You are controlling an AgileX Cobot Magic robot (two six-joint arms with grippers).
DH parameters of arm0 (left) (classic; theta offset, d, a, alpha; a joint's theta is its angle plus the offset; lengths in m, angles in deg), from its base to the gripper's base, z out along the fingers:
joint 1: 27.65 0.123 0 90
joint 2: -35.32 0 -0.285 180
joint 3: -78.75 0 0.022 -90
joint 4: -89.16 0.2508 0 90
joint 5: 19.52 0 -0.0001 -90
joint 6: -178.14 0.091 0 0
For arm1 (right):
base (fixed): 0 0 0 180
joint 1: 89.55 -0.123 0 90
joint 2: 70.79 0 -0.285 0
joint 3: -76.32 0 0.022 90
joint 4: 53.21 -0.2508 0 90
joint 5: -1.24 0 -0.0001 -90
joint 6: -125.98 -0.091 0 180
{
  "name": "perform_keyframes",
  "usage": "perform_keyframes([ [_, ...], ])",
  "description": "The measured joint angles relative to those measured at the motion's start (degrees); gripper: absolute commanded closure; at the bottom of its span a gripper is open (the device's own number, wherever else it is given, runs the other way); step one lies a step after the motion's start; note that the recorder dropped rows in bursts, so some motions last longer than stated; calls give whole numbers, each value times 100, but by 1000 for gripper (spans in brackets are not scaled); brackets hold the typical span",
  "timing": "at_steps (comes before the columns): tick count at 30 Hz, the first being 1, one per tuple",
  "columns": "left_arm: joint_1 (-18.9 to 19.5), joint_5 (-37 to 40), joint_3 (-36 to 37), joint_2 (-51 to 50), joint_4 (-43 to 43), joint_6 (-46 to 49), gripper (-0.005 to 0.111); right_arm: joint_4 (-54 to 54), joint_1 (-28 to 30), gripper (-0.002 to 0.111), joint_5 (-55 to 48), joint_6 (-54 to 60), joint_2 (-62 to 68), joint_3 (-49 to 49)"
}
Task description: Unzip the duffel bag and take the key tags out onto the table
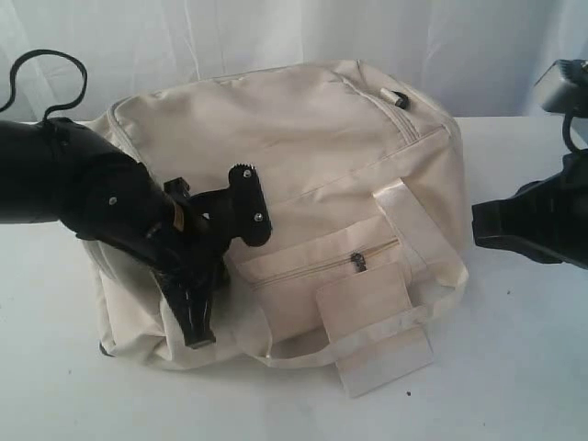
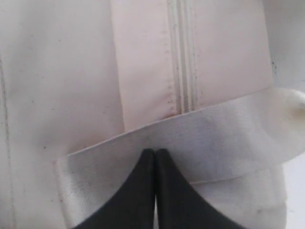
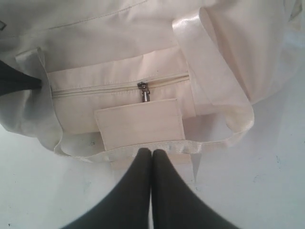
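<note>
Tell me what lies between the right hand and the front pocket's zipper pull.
The rectangular cream patch and a band of strap, seen in the right wrist view.

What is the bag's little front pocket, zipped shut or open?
Shut, it seems: the zip across the front pocket shows no gap or dark inside.

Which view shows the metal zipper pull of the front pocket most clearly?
The right wrist view: the zipper pull hangs near the middle, large and unblocked, on the closed front pocket. The exterior view shows it small and dark. The left wrist view shows a strap, no pull.
</note>
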Motion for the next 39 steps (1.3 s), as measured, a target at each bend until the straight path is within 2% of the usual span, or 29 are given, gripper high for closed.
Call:
perform_keyframes([
  [11,-507,1740,-5,496,-150,45,107,-54,0,108,24,152,0,0],
  [16,-579,2072,-5,1201,-161,23,107,-1074,0,108,-33,1566,43,0],
  [19,-444,2264,-5,1760,-93,10,107,-1671,-126,108,-153,2255,101,-42],
  [21,-199,2277,-5,2102,6,10,107,-1706,-292,108,-140,2325,251,-189],
  [23,218,2201,-5,2432,56,0,107,-1540,-513,108,-92,2202,481,-406],
  [27,1094,1999,-5,2811,-162,0,107,-609,-1132,108,-15,1552,1118,-997],
  [30,1668,1915,-5,2862,-822,120,107,651,-1812,108,99,533,1650,-1496],
  [33,2161,2092,-45,2779,-1835,405,107,1934,-2528,108,140,-431,2167,-1990],
  [37,2869,2916,-505,2380,-3073,939,107,2372,-3239,106,249,-831,2831,-2503],
  [39,3140,3327,-796,2174,-3452,1269,107,2397,-3418,96,321,-773,3093,-2670],
])
